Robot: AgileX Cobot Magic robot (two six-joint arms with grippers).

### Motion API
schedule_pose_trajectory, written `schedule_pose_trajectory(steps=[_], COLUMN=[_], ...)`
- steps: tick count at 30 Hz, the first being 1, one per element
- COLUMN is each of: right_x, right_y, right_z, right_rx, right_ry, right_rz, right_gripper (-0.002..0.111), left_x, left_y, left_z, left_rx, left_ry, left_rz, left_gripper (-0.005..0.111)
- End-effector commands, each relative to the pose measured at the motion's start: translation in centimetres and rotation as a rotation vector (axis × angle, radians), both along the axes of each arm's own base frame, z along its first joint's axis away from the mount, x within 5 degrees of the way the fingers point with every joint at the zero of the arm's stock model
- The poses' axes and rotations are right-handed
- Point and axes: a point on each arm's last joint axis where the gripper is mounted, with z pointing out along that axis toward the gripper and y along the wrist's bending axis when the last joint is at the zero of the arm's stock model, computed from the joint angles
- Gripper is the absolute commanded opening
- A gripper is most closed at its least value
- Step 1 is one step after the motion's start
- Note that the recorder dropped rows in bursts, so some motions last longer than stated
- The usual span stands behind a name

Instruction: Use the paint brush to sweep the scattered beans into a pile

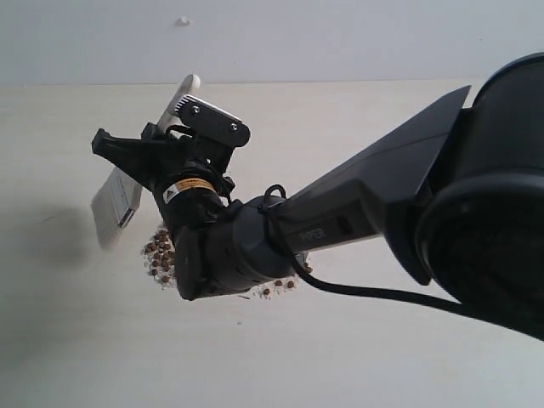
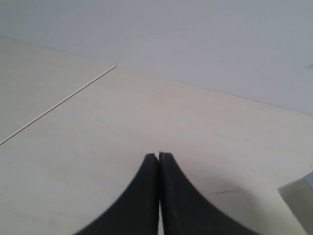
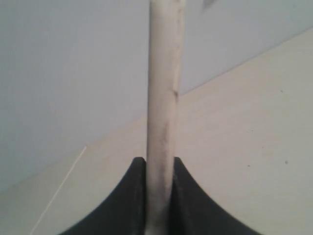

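The beans (image 1: pixel 160 255) lie in a loose reddish-brown patch with pale crumbs on the desk (image 1: pixel 357 357), and only the exterior view catches them. Most of the patch is tucked under the right arm (image 1: pixel 357 200). A few more beans peek out along the arm's lower edge, near the black cable (image 1: pixel 374 293).

Just left of the patch is the paint brush (image 1: pixel 117 197), tilted, with its head low and to the left and its pale handle slanting up to the right. The head is blurred, so I can't tell whether the bristles touch the desk. The right fingers (image 1: pixel 119 146) are pinching the handle between the head and the handle's end.

Over to the right wrist view, which gives the grip up close. The handle (image 3: pixel 160 112) runs straight between the two black right fingers (image 3: pixel 138 171), held snug on both sides. Behind it there's only pale desk and grey wall (image 3: pixel 73 73); the beans belong to the exterior view alone.

The left wrist view is the only one showing the left fingers (image 2: pixel 151 169). They are pressed together with nothing between them, above bare desk crossed by a thin seam (image 2: pixel 58 103). A greyish corner (image 2: pixel 299 198) of the brush head pokes in at the frame's edge.
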Motion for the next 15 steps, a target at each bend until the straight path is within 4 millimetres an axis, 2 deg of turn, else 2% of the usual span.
schedule_pose_trajectory(steps=[1, 8, 15], right_x=[0.17, 0.09, -0.54], right_y=[-0.13, -0.57, -0.97], right_z=[-0.09, -0.66, -0.31], right_rx=[-0.043, -0.218, -0.360], right_ry=[0.024, 0.024, 0.021], right_rz=[-0.038, -0.066, -0.134], right_gripper=[0.000, 0.000, 0.000], left_x=[-0.05, -0.05, -0.05], left_y=[0.05, 0.05, 0.05], left_z=[-0.06, -0.06, -0.06], left_rx=[0.003, 0.003, 0.003], left_ry=[-0.002, -0.002, -0.002], left_rz=[0.003, 0.003, 0.003], left_gripper=[0.000, 0.000, 0.000])
